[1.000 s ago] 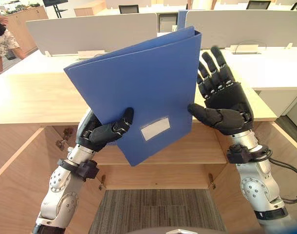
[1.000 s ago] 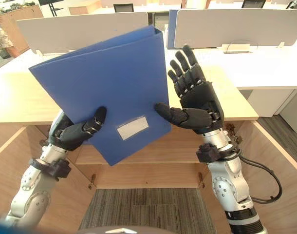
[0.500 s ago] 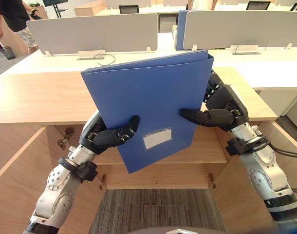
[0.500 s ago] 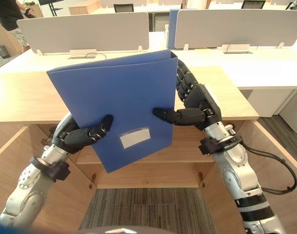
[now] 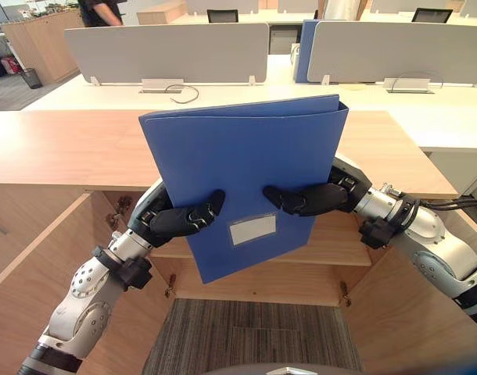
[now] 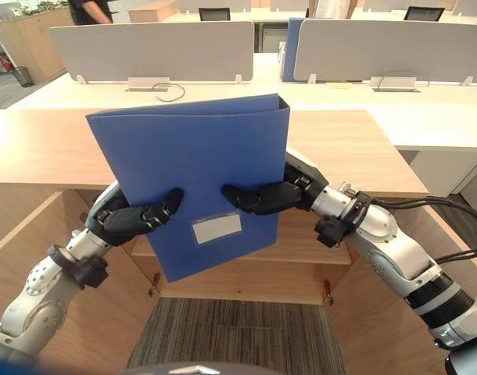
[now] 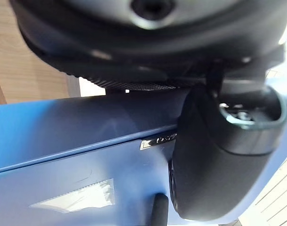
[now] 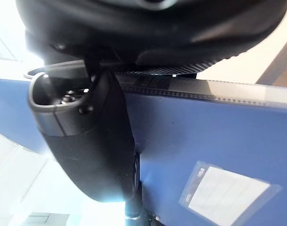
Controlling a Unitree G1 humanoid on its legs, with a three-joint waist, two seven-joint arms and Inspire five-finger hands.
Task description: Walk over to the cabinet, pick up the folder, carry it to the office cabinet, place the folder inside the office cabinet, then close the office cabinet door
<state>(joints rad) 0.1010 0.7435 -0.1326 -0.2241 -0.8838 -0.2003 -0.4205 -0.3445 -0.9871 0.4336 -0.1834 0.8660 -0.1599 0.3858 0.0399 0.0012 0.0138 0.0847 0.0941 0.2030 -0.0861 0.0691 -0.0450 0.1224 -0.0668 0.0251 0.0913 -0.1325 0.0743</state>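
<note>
Currently the left robot hand (image 5: 176, 221) and the right robot hand (image 5: 310, 199) are pinching a flat blue plastic folder (image 5: 246, 156) from either side, thumbs lying across its labelled front, holding it nearly upright above the open wooden cabinet (image 5: 262, 283).

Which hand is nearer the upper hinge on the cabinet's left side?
Left. The left hand, gripping the blue folder, sits just beside the hinge. The right hand grips the folder's opposite edge, well away from the hinge.
</note>
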